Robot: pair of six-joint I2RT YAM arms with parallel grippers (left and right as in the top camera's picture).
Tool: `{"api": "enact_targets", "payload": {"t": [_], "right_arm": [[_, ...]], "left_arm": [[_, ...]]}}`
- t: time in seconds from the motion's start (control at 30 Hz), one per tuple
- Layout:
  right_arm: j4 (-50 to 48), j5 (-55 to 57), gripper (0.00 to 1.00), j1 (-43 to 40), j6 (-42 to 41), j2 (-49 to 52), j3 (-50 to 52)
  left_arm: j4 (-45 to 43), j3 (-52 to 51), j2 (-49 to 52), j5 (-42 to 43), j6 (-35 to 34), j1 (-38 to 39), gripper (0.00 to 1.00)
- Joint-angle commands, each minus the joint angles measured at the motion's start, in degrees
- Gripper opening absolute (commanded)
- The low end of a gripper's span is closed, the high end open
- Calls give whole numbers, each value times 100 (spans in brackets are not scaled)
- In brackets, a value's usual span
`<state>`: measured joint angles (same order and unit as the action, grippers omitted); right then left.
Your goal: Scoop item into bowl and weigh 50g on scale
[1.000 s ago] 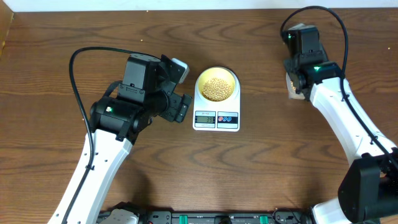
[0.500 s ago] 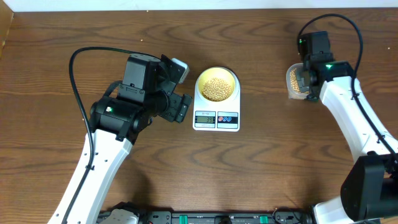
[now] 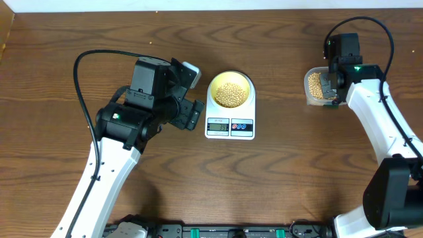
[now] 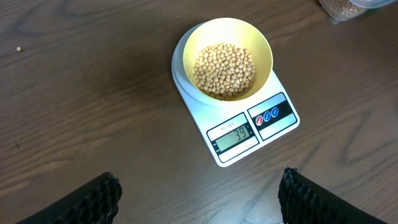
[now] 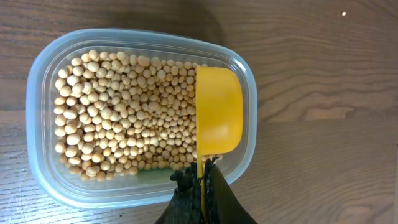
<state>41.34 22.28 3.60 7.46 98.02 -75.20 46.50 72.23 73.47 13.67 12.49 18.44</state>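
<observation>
Wooden table (image 3: 264,185); beans (image 4: 224,70) in bowl (image 4: 186,45) on scale (image 4: 235,135); right tool (image 5: 200,180) grips scoop (image 5: 217,112).

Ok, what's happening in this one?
The right gripper holds a yellow scoop by its handle, the cup down in the clear tub of beans and looking empty. The pale bowl sits on the white scale with a heap of beans in it; the display appears to read 39, short of 50. The left gripper hangs open and empty over the table near the scale.
</observation>
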Motion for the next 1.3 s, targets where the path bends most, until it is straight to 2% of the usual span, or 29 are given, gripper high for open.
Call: {"api": "enact_targets", "payload": {"t": [0.0,0.3,0.4,0.53,0.77,1.1,1.27], "right_arm": [[-2,-22,1,-57,-122,59,107],[-538,-739,1,-94,-229,59,503],[-535,-868,1,-94,-227,59,503],[-531,-1792,1,-94,125,59,503],[-378,-2315,1,-94,160,59,503],[-15,-2343,1,-160,133,59,503],[-35,-2785,1,-396,20,59,503]], "left_arm": [[20,-2,15,70,74,-22,83],[20,-2,15,70,74,-22,83],[20,-2,15,70,74,-22,83],[20,-2,15,70,74,-22,83],[20,-2,15,70,74,-22,83],[20,-2,15,70,76,-22,83],[20,-2,15,70,74,-22,83]]}}
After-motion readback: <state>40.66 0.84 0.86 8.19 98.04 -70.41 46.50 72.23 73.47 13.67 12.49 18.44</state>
